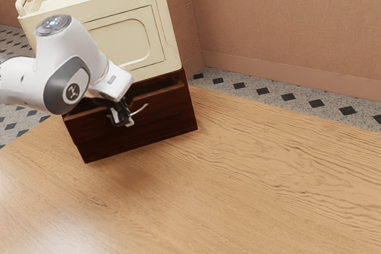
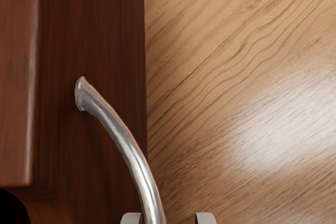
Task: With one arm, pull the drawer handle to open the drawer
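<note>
1. The wooden table [image 1: 256, 176] spreads across the lower part of the exterior view.
2. A pinkish wall [image 1: 280, 22] rises at the upper right, with a strip of speckled floor [image 1: 256, 94] between it and the table.
3. A cream box [image 1: 122, 43] sits at the upper left, on top of the dark wooden drawer unit.
4. The white arm [image 1: 74, 46] enters at the left edge, bends at a high, rounded joint, then slopes down toward the exterior view's right, crossing in front of the box.
5. The drawer front [image 1: 169, 114] faces the table left of centre, a dark recess showing above it; how far out the drawer stands, I cannot tell.
6. The gripper [image 1: 125, 121] tips downward at the drawer front, its fingers [image 2: 131, 219] parted around the handle, not clamped.
7. The curved metal handle [image 1: 141, 109] lies between them, nearer one finger, well apart from the other.
</note>
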### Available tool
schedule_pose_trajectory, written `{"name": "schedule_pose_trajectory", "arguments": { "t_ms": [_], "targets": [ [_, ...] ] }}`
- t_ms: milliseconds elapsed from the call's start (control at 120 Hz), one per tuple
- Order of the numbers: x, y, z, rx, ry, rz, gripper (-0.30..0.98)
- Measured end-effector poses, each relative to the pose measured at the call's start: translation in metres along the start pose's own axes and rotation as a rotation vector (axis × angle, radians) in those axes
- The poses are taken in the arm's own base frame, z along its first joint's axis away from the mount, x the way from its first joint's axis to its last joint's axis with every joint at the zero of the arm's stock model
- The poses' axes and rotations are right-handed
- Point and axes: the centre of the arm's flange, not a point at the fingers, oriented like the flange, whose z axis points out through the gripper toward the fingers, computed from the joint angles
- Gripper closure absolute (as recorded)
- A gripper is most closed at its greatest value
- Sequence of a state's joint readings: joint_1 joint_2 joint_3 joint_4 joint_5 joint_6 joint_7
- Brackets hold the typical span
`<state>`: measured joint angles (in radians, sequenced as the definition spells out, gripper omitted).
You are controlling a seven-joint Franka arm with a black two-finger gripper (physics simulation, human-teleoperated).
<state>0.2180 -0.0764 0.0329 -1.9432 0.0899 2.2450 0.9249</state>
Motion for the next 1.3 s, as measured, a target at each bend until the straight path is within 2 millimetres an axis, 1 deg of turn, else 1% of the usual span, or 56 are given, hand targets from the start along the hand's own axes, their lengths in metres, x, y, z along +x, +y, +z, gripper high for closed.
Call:
{"name": "schedule_pose_trajectory", "arguments": {
  "t_ms": [200, 333, 717, 858, 942, 1042, 1133, 1217, 1300],
  "targets": [
    [0.001, 0.014, -0.006, -0.008, 0.005, 0.008, 0.64],
    [0.001, 0.023, -0.005, -0.019, 0.002, 0.014, 0.64],
    [-0.004, 0.048, -0.019, -0.027, 0.014, 0.018, 0.64],
    [-0.003, 0.06, -0.021, -0.032, 0.013, 0.023, 0.63],
    [-0.001, 0.066, -0.02, -0.034, 0.012, 0.028, 0.67],
    [-0.002, 0.073, -0.024, -0.035, 0.014, 0.031, 0.67],
    [-0.003, 0.081, -0.027, -0.037, 0.014, 0.037, 0.64],
    [-0.005, 0.086, -0.029, -0.037, 0.014, 0.035, 0.71],
    [-0.005, 0.089, -0.032, -0.035, 0.017, 0.034, 0.75]
  ]
}}
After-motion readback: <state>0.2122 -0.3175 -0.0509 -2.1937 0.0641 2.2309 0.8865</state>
